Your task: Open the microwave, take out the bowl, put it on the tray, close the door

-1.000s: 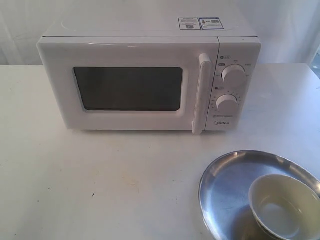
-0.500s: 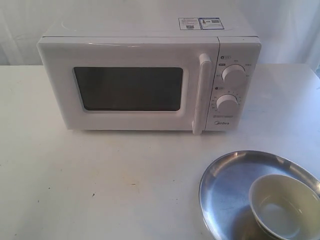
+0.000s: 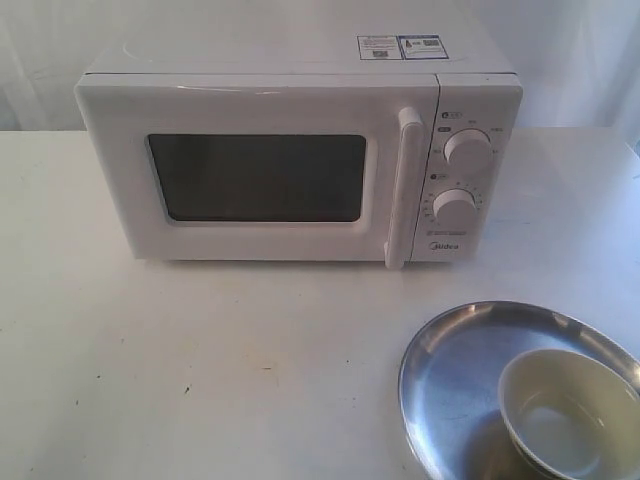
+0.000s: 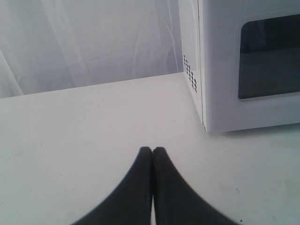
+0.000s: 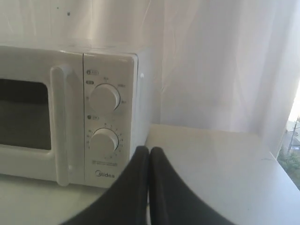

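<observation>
On my screens I can read only one word: the brand name Midea (image 3: 445, 243), printed in grey on the control panel (image 3: 500, 232) of the white boxy countertop microwave (image 3: 250, 105), just under the lower round white knob (image 3: 455, 208). The two small stickers (image 3: 400, 47) on its top, and the fine marks around that knob and the upper round white knob (image 3: 467, 150), are too small for me to read.
</observation>
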Controlling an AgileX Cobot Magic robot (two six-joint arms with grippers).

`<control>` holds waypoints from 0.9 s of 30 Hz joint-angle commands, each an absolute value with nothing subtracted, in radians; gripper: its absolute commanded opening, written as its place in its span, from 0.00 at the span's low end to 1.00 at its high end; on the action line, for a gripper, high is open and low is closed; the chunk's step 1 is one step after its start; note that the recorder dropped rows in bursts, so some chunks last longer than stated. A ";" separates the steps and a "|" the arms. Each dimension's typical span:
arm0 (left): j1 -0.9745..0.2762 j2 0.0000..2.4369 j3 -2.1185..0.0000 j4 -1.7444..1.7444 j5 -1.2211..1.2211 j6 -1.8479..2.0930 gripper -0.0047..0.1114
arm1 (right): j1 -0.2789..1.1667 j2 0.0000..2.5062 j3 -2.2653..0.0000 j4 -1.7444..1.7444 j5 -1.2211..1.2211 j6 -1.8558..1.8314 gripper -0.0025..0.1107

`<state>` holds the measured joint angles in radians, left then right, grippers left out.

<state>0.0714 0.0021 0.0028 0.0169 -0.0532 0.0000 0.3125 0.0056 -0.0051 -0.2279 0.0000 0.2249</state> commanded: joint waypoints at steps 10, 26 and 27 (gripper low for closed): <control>0.069 0.000 0.000 0.007 -0.052 0.000 0.04 | 0.275 0.000 0.000 -0.025 0.009 0.027 0.02; 0.069 0.000 0.000 0.007 -0.052 0.000 0.04 | 0.275 0.000 0.000 -0.025 0.052 0.021 0.02; 0.069 0.000 0.000 0.007 -0.052 0.000 0.04 | 0.275 0.000 0.000 -0.025 0.052 0.021 0.02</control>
<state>0.0714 0.0021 0.0028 0.0169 -0.0532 0.0000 0.2813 0.0056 -0.0051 -0.0304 0.0517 0.0330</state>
